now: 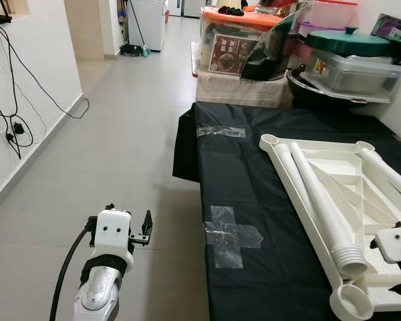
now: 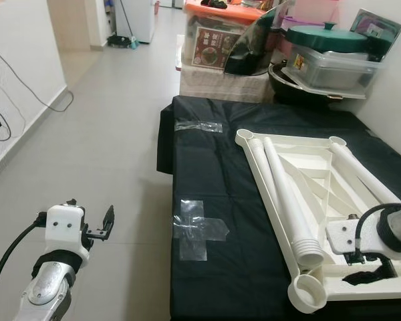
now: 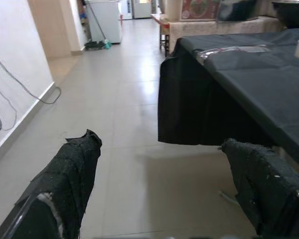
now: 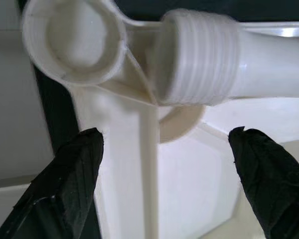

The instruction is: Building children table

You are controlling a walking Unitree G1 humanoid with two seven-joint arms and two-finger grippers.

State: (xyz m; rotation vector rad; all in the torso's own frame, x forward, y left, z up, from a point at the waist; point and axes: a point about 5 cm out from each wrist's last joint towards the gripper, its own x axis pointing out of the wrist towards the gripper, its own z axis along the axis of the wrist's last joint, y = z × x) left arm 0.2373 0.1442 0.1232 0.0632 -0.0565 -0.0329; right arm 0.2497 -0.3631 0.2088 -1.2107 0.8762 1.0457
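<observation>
White plastic children's table lies upside down on a black-covered bench, with the right gripper hovering over its near corner.

A loose leg tube rests along the tabletop's underside, its ribbed end just beside the round corner socket. The right gripper's two black fingers stand wide apart and hold nothing, poised above that socket and ribbed end, a closeness the right wrist view makes plain. The left arm is bent forward, and its left gripper hangs over bare grey floor tiles to the left of the bench, its fingers spread and empty. Crossed clear tape sits near the bench's left edge. Broad open floor runs up the corridor; storage boxes crowd the bench's far end.
</observation>
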